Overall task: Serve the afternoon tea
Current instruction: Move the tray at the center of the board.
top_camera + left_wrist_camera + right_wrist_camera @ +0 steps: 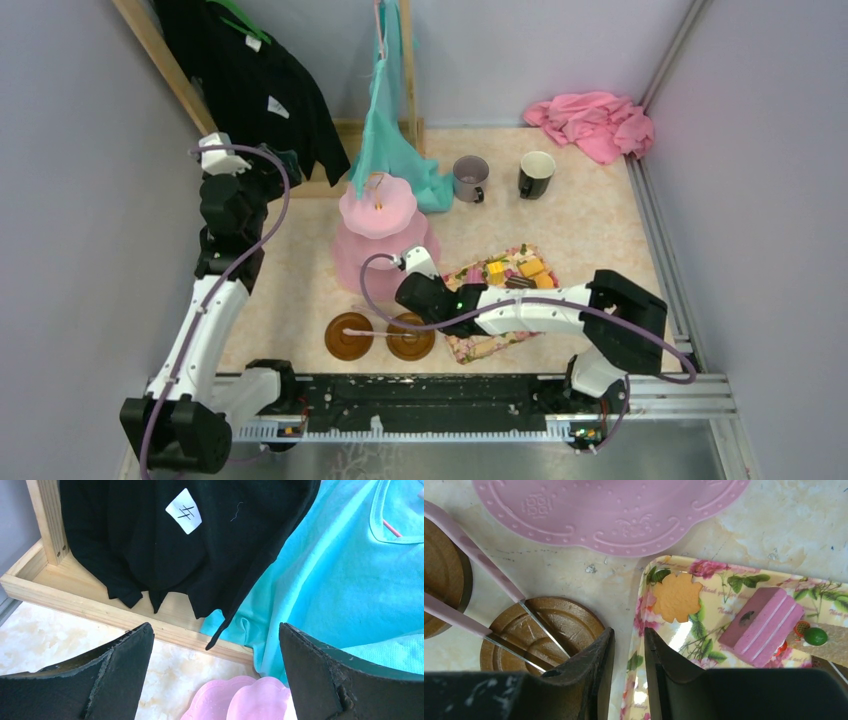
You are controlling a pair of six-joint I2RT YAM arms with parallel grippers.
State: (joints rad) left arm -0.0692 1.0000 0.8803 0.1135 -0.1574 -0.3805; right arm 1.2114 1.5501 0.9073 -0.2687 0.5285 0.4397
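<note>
1. top external: right gripper [430,298] low at left rim of flowered tin tray [466,346] holding small orange, yellow, brown toy cakes [530,268]; pink three-tier scalloped stand [385,215] just beside, no cake seen on it.
2. left wrist: left gripper [216,630] spread wide, empty.
3. right wrist: fingers [596,660] nearly together astride tray rim, grip uncertain; probably best squared to rim before any lift.

The table [590,215] has a cream, marbled top; a pink tiered stand [377,215] sits left of centre; two brown discs lie side by side near the front edge, the left disc [350,336] and the right disc [410,337]; a flowered tray [468,347] lies just right of them; a grey mug [470,178] and a black mug [536,173] stand further back; a pink cloth [592,122] is heaped in the far right corner; a wooden frame [75,602] rests along the far left.
</note>
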